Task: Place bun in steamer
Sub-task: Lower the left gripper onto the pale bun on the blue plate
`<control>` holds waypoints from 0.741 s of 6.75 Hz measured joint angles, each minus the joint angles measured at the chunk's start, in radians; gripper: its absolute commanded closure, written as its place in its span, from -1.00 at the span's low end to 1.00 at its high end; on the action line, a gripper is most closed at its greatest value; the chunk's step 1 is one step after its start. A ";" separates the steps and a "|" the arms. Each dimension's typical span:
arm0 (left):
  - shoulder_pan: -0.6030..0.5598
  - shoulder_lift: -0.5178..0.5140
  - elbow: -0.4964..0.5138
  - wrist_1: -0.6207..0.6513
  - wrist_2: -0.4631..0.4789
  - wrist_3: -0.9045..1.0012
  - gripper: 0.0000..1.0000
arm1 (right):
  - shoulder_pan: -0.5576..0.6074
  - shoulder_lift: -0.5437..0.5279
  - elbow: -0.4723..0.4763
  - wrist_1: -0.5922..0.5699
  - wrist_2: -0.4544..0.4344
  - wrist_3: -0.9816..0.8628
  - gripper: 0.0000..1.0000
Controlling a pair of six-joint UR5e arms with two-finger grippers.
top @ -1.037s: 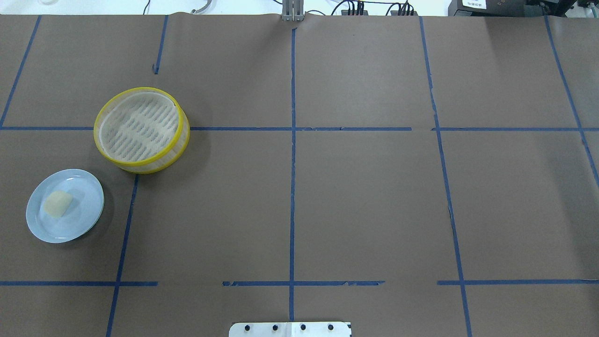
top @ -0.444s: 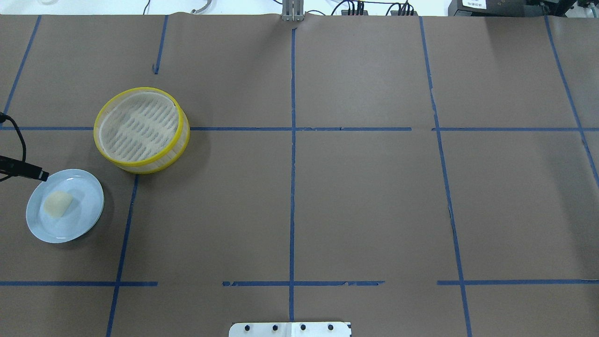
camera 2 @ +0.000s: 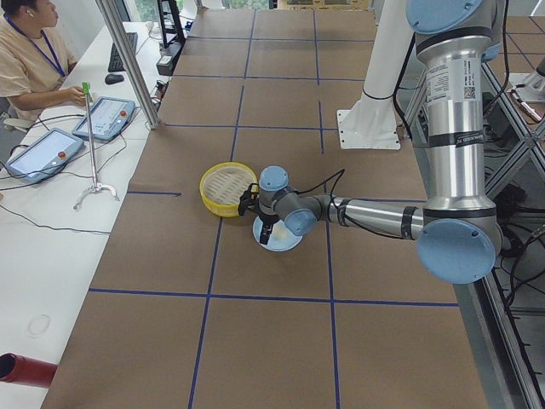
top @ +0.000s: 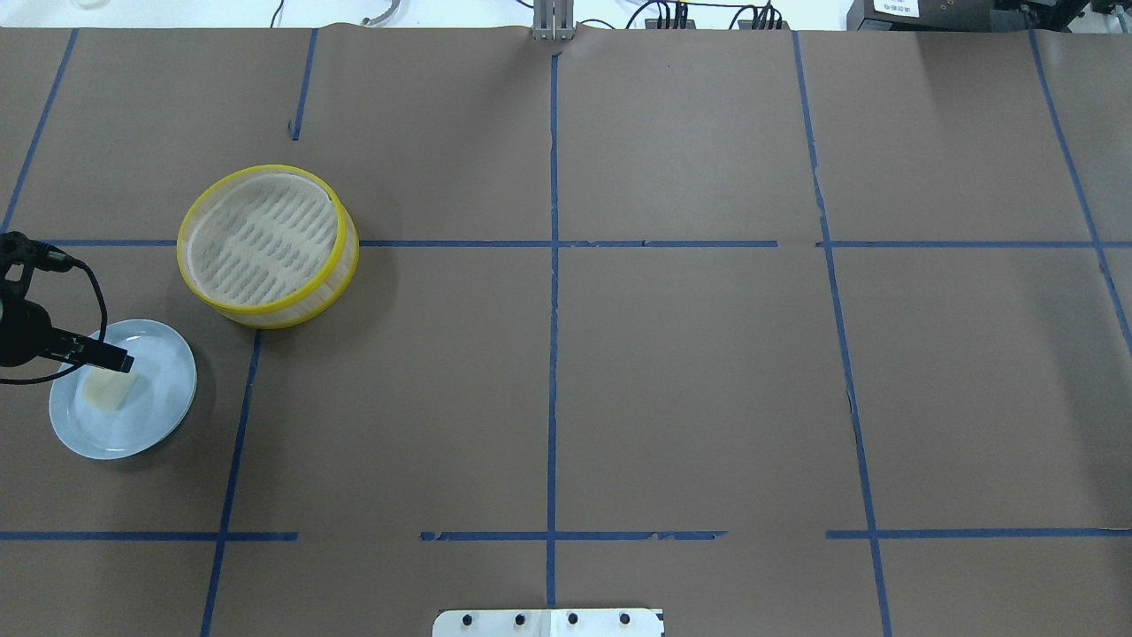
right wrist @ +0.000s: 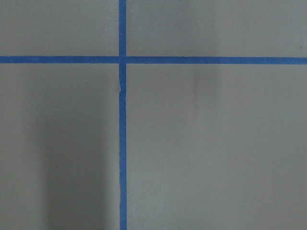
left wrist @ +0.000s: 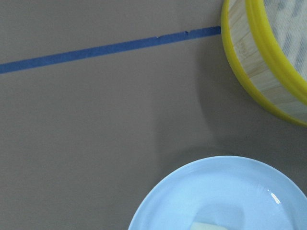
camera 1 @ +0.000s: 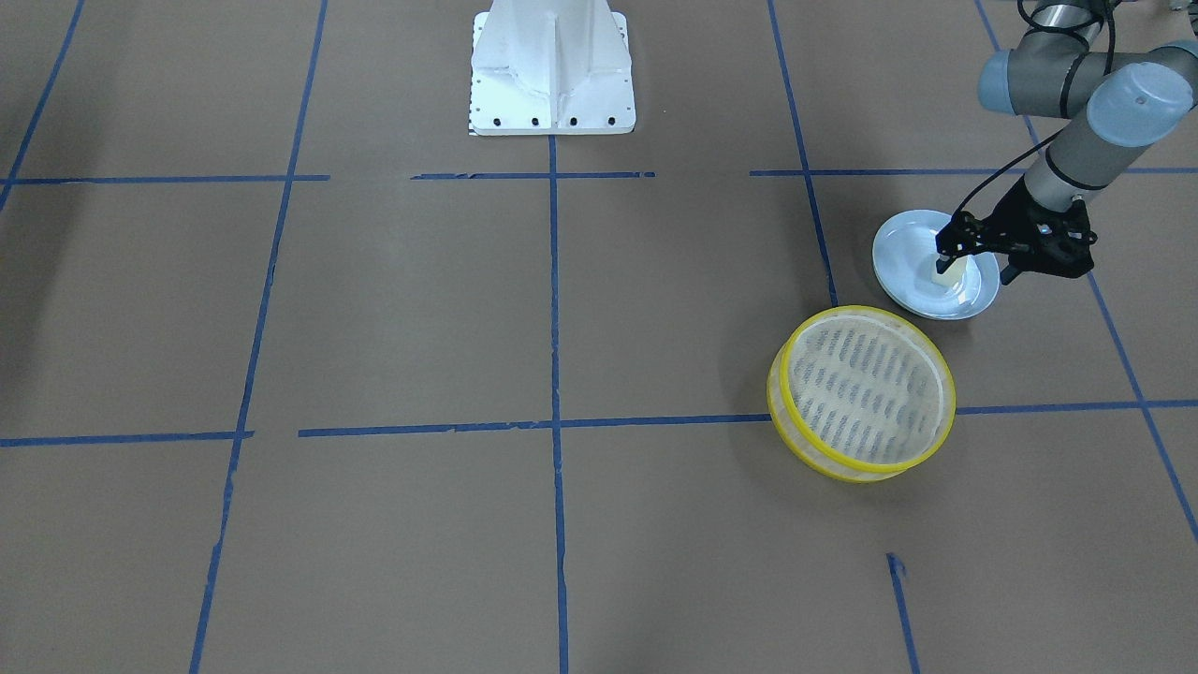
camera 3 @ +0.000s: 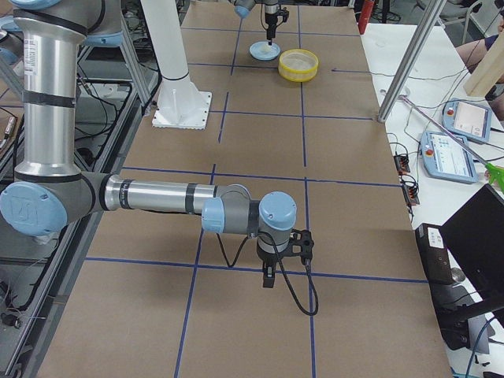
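Pick-up approach: left gripper (camera 1: 973,262), jaws apparently open, hangs above the bun (camera 1: 947,272), which lies under one jaw; next, centre, descend, close.

Pale blue plate (top: 159,409) on brown table (top: 690,380); blue tape grid (top: 553,354); operator (camera 2: 25,60) beside tablets (camera 2: 104,117).

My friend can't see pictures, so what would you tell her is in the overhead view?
A black left gripper reaches in from the left edge over a small cream bun on a pale blue plate. Beyond it sits an empty yellow-rimmed steamer.
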 measured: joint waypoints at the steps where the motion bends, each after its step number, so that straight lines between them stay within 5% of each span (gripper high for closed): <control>1: 0.019 0.000 -0.006 0.001 0.009 0.000 -0.96 | 0.000 0.000 0.000 0.000 0.000 0.000 -1.00; 5: 0.063 0.024 -0.016 0.002 0.011 0.005 -0.83 | 0.000 0.000 0.000 0.000 0.000 0.000 -1.00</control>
